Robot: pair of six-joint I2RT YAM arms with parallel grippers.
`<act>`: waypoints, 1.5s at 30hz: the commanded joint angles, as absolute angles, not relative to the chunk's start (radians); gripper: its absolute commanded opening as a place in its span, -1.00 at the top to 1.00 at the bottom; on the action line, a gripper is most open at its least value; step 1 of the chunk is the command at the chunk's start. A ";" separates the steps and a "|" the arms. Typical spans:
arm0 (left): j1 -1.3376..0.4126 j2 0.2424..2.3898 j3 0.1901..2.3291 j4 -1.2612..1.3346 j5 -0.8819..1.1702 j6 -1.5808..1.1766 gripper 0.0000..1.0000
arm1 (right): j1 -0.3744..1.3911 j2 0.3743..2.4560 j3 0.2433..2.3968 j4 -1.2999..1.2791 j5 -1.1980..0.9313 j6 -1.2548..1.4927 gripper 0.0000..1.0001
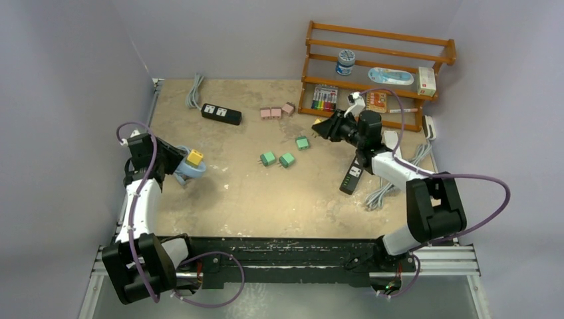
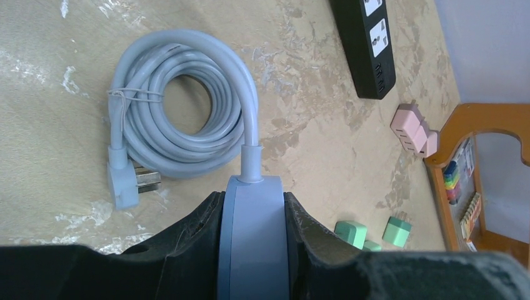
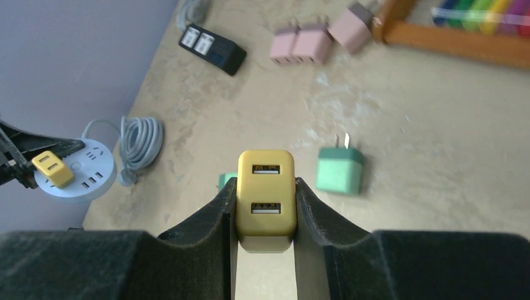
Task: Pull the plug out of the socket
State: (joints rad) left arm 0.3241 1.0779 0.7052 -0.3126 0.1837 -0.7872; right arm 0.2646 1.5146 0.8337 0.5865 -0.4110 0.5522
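My left gripper (image 1: 181, 164) is shut on the rim of a round blue-grey socket (image 2: 253, 244) and holds it at the left of the table. A yellow plug (image 1: 195, 157) sits in the socket's top face; it also shows in the right wrist view (image 3: 52, 169). The socket's grey coiled cord (image 2: 181, 100) lies on the table. My right gripper (image 3: 265, 206) is shut on a second yellow plug (image 3: 265, 194) with two USB ports. It holds this plug in the air over the table's right middle (image 1: 319, 125), far from the socket.
A black power strip (image 1: 221, 114) lies at the back. Pink plugs (image 1: 276, 111) and green plugs (image 1: 286, 158) are scattered mid-table. A wooden rack (image 1: 379, 73) stands at the back right. Another black strip (image 1: 351, 178) and grey cables (image 1: 392, 186) lie by the right arm.
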 commanded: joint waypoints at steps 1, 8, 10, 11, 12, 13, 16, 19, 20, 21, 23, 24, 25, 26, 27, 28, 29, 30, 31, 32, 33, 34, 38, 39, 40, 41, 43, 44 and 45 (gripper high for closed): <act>0.316 1.065 0.701 -0.239 0.193 -0.757 1.00 | 0.203 1.522 0.791 0.554 -0.486 0.641 1.00; 0.299 1.105 0.694 -0.215 0.237 -0.744 1.00 | 0.150 1.617 0.853 0.450 -0.494 0.618 1.00; 0.294 1.105 0.696 -0.212 0.240 -0.743 1.00 | 0.149 1.668 0.878 0.447 -0.489 0.626 1.00; 0.291 1.106 0.694 -0.211 0.240 -0.745 1.00 | 0.149 1.693 0.893 0.445 -0.487 0.629 1.00; 0.289 1.107 0.691 -0.208 0.245 -0.746 1.00 | 0.150 1.724 0.910 0.444 -0.485 0.631 1.00; 0.285 1.107 0.689 -0.206 0.252 -0.746 1.00 | 0.150 1.757 0.932 0.461 -0.492 0.648 1.00; 0.268 1.107 0.681 -0.205 0.261 -0.746 1.00 | 0.149 1.854 1.010 0.526 -0.518 0.751 1.00; 0.249 1.102 0.687 -0.219 0.243 -0.731 1.00 | 0.149 1.929 1.079 0.565 -0.516 0.821 1.00; 0.243 1.102 0.688 -0.225 0.236 -0.728 1.00 | 0.149 1.945 1.097 0.566 -0.505 0.835 1.00; 0.239 1.102 0.690 -0.229 0.234 -0.725 1.00 | 0.148 1.956 1.112 0.561 -0.490 0.846 1.00; 0.230 1.107 0.690 -0.228 0.235 -0.727 1.00 | 0.145 1.965 1.122 0.552 -0.447 0.865 1.00; 0.228 1.109 0.691 -0.225 0.239 -0.729 1.00 | 0.141 1.966 1.118 0.551 -0.424 0.876 1.00; 0.226 1.114 0.692 -0.223 0.242 -0.730 1.00 | 0.137 1.968 1.116 0.559 -0.410 0.890 1.00; 0.222 1.118 0.694 -0.224 0.244 -0.730 1.00 | 0.133 1.971 1.124 0.550 -0.404 0.889 1.00; 0.220 1.121 0.697 -0.223 0.246 -0.730 1.00 | 0.131 1.978 1.150 0.511 -0.392 0.870 1.00; 0.218 1.123 0.698 -0.222 0.248 -0.730 1.00 | 0.131 1.986 1.183 0.441 -0.378 0.836 1.00; 0.216 1.126 0.699 -0.222 0.251 -0.730 1.00 | 0.131 1.996 1.213 0.388 -0.361 0.822 0.97; 0.214 1.127 0.699 -0.221 0.254 -0.729 1.00 | 0.131 2.008 1.231 0.367 -0.359 0.840 0.93; 0.214 1.129 0.699 -0.221 0.257 -0.730 1.00 | 0.128 2.018 1.236 0.366 -0.361 0.864 0.92; 0.212 1.129 0.699 -0.221 0.259 -0.730 1.00 | 0.127 2.027 1.233 0.375 -0.370 0.884 0.91; 0.210 1.128 0.699 -0.222 0.262 -0.731 1.00 | 0.127 2.031 1.232 0.378 -0.360 0.900 0.92; 0.208 1.126 0.700 -0.223 0.260 -0.731 1.00 | 0.127 2.036 1.230 0.381 -0.338 0.919 0.93; 0.196 1.099 0.696 -0.236 0.241 -0.721 1.00 | 0.127 2.038 1.213 0.376 -0.287 0.991 0.95; 0.195 1.093 0.698 -0.239 0.237 -0.718 1.00 | 0.124 2.038 1.213 0.361 -0.273 0.997 0.94; 0.195 1.089 0.700 -0.241 0.233 -0.717 1.00 | 0.122 2.038 1.213 0.349 -0.265 0.998 0.95; 0.194 1.088 0.704 -0.241 0.232 -0.716 1.00 | 0.121 2.035 1.211 0.341 -0.259 0.998 0.93; 0.194 1.088 0.709 -0.242 0.234 -0.715 1.00 | 0.120 2.028 1.198 0.341 -0.260 0.994 0.86; 0.194 1.089 0.711 -0.242 0.235 -0.715 1.00 | 0.121 2.023 1.188 0.347 -0.262 0.994 0.81; 0.195 1.088 0.711 -0.242 0.235 -0.715 1.00 | 0.120 2.017 1.178 0.350 -0.258 0.995 0.77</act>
